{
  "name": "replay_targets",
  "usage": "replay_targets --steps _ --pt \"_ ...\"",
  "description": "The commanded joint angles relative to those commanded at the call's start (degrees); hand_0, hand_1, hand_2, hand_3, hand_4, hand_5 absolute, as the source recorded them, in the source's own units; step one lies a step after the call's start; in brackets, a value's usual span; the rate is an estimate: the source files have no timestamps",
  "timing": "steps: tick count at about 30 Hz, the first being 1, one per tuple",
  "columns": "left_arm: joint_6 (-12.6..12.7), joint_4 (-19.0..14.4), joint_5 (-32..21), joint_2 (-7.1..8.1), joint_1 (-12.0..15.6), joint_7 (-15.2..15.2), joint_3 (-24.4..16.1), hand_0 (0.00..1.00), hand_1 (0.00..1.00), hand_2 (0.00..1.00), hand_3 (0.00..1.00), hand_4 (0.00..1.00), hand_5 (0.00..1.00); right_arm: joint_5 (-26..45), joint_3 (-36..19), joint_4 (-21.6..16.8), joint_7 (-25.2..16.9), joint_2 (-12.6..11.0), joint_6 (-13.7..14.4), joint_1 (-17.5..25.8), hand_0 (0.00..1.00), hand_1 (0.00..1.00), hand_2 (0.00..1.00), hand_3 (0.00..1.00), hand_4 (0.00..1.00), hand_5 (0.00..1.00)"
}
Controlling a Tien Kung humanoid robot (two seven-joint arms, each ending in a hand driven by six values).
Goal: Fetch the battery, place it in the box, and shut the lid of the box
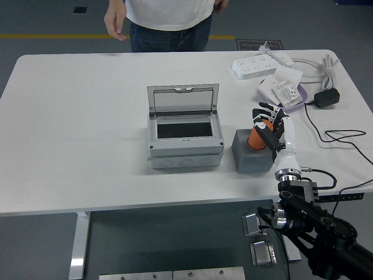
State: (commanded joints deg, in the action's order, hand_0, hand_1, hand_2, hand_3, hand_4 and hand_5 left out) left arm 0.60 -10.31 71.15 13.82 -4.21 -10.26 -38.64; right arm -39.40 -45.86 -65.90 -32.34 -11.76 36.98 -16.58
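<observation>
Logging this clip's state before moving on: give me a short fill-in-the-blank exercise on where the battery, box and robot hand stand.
1. The lid of the grey box stands ____.
2. The right robot hand is wrapped around the ____ battery.
3. The battery stands on a grey block to the ____ of the box in the picture.
4. The person's hand hangs at the table's ____ side.

Missing words: open; orange; right; far

Your right arm (315,224) entered from the lower right corner and reached forward over the table's near edge. Its right hand (273,129) stood with the white back facing right, black fingers (263,124) curled leftward in a closed grasp. Your left arm was out of view.
</observation>
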Motion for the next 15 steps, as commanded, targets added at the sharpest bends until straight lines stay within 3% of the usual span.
replay_targets --steps 9,10,15 --pt "0.01 0.00 -0.08 0.05 -0.16 0.07 0.02 0.642 0.704 0.611 0.590 0.572 0.361 -1.19 0.85 0.46 1.47 0.04 0.00 -0.05 0.633 0.606 0.618 0.649 0.711 0.302" --pt "0.01 0.00 -0.03 0.04 -0.16 0.06 -0.04 0.642 0.704 0.612 0.591 0.570 0.360 -1.27 0.96 0.53 1.59 0.07 0.00 -0.06 0.628 0.609 0.602 0.629 0.556 0.165" --pt "0.06 0.00 -0.29 0.01 -0.20 0.13 0.14 0.642 0.704 0.612 0.591 0.570 0.360 -1.69 1.33 0.89 2.31 0.07 0.00 -0.04 0.628 0.609 0.602 0.629 0.556 0.165"
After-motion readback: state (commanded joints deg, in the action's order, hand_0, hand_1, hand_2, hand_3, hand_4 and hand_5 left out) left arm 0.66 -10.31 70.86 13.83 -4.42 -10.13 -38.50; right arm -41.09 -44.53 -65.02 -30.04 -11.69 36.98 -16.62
